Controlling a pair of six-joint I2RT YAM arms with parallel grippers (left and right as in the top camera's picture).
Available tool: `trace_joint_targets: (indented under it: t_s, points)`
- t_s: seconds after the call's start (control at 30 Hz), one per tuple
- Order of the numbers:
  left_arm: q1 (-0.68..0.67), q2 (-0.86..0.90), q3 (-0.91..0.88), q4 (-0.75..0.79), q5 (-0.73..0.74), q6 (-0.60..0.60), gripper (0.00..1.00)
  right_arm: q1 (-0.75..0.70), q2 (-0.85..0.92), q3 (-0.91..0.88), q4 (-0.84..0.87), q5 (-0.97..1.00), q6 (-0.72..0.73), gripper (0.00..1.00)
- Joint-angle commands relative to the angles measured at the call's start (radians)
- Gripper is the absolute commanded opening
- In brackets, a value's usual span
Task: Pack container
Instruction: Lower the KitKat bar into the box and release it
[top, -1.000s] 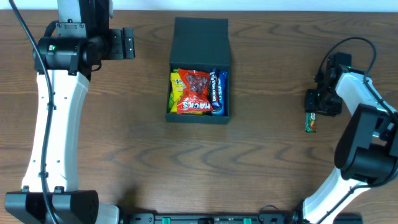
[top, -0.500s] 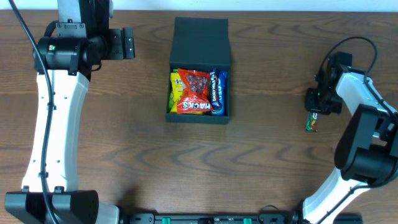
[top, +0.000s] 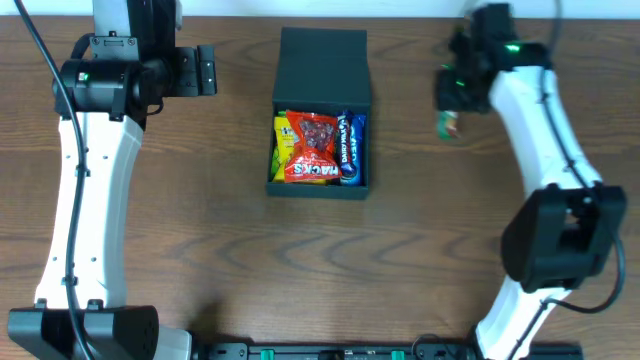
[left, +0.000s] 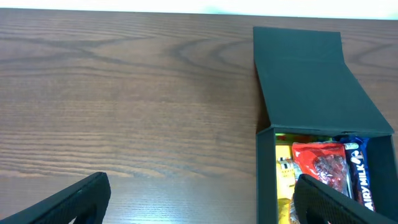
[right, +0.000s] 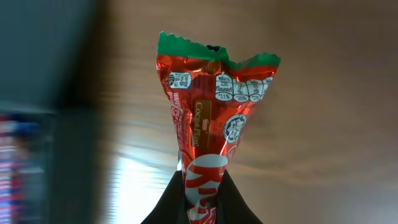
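While my right gripper (right: 200, 194) pinches the lower end of a red snack bar (right: 208, 118) with a green crimped edge, it hangs over the wooden table (top: 200, 230), just right of the container (top: 322, 62). That black box lies open mid-table with its flap lid (left: 311, 81) folded back and snack packets (top: 316, 145) inside. My left gripper (top: 205, 68) is spread wide, left of the box and apart from it.
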Motion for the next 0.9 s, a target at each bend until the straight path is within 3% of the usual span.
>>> trace_joint_targets:
  t_s: [0.0, 0.23, 0.53, 0.57, 0.63, 0.67, 0.73, 0.87]
  points:
    - [0.002, -0.022, 0.004, -0.008, -0.003, 0.006, 0.95, 0.105, -0.017, 0.012, 0.002, -0.027, 0.139, 0.03]
    - [0.002, -0.022, 0.004, -0.029, -0.003, 0.006, 0.95, 0.272, 0.012, 0.000, 0.013, -0.026, 0.233, 0.05]
    - [0.002, -0.022, 0.004, -0.062, -0.004, 0.007, 0.95, 0.299, 0.044, 0.000, -0.018, -0.025, 0.330, 0.02]
    - [0.002, -0.022, 0.004, -0.063, -0.004, 0.007, 0.95, 0.299, 0.044, 0.000, -0.021, -0.025, 0.330, 0.10]
    - [0.002, -0.022, 0.004, -0.063, -0.003, 0.007, 0.95, 0.299, 0.044, 0.000, -0.029, -0.026, 0.327, 0.55]
    - [0.002, -0.022, 0.004, -0.063, -0.003, 0.006, 0.95, 0.299, 0.044, 0.000, -0.033, -0.026, 0.322, 0.68]
    - [0.002, -0.022, 0.004, -0.063, -0.003, 0.006, 0.95, 0.299, 0.043, 0.000, -0.043, -0.036, 0.317, 0.80]
    - [0.000, -0.019, -0.008, -0.037, 0.007, -0.002, 0.95, 0.278, 0.041, 0.019, -0.059, -0.048, 0.317, 0.81]
